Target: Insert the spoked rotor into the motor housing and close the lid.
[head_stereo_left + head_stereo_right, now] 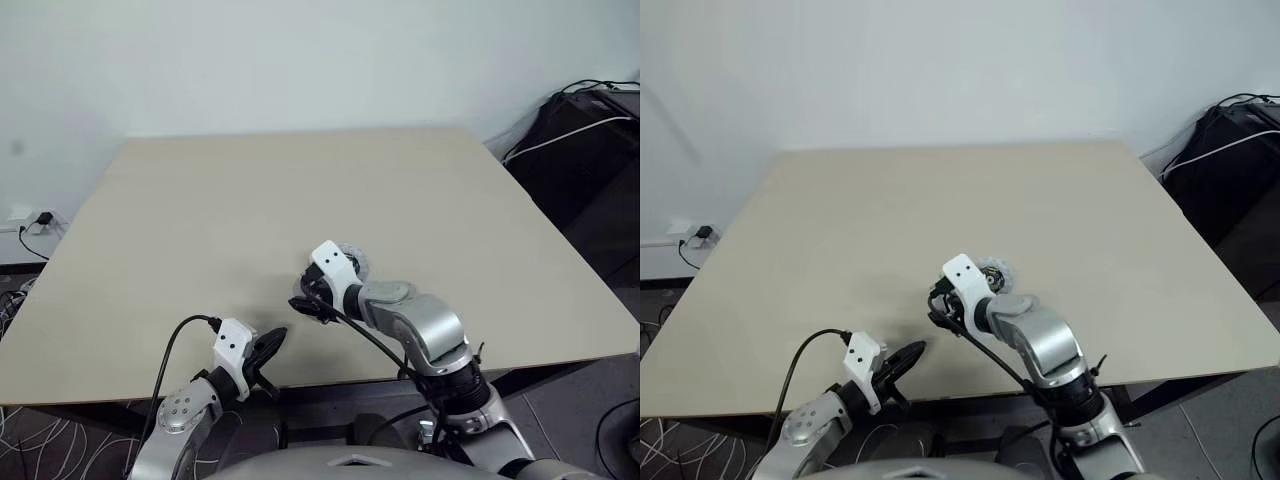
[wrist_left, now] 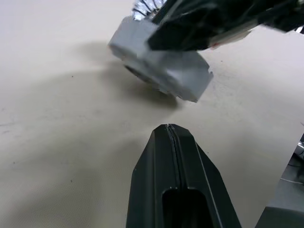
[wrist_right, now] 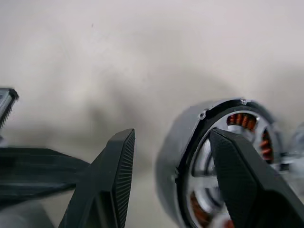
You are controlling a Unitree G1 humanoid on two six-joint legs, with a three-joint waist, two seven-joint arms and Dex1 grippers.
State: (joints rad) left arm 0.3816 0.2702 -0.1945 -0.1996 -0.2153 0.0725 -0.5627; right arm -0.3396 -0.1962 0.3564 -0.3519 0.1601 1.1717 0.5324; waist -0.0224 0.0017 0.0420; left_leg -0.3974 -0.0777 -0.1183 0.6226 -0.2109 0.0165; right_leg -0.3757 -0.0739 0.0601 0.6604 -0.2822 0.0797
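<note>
The motor housing (image 3: 173, 152), a grey round puck with copper-orange windings, lies tilted on the table under my right gripper (image 3: 171, 135). Silvery spokes (image 3: 205, 161) show inside the winding ring; that looks like the spoked rotor sitting in it. The right gripper is open, one finger in front of the housing's face, the other off to its side. From the head it sits at mid-table near the front (image 1: 305, 300). A silvery round piece with a ribbed edge (image 1: 354, 260), perhaps the lid, lies just behind the right wrist. My left gripper (image 2: 168, 129) is shut and empty, short of the housing (image 2: 161, 71).
The beige table (image 1: 300, 180) stretches far behind and to both sides of the grippers. Its front edge runs just below the left gripper (image 1: 265, 350). Black equipment with cables (image 1: 590, 130) stands off the table's right side. A wall socket with a plug (image 1: 35, 220) is at the left.
</note>
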